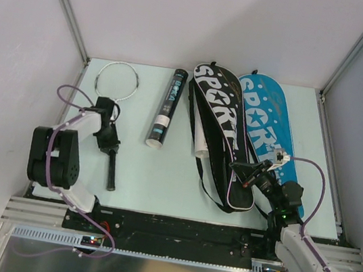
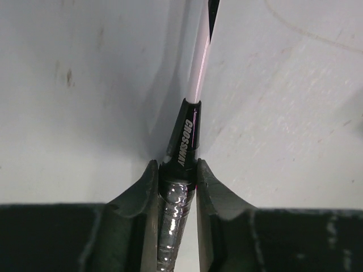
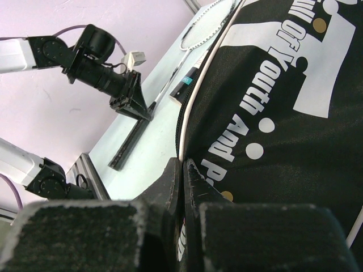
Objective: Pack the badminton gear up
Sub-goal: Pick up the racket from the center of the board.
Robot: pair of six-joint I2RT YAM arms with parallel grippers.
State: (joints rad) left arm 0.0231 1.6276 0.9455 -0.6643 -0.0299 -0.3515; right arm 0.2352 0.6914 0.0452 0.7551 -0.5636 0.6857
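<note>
Left gripper (image 2: 177, 170) clamped on a racket (image 1: 112, 172); right gripper (image 3: 181, 170) pinching the black racket bag (image 1: 216, 124)

The left jaws press both sides of the wrapped handle just below the shaft, at the left of the top view; the racket lies on the table (image 1: 162, 174), head toward the upper left; the right jaws sit narrow on the bag's piped edge at lower right; a blue bag (image 1: 269, 122) lies just beside it; the black tube (image 1: 167, 108) rests between racket and bags.
</note>
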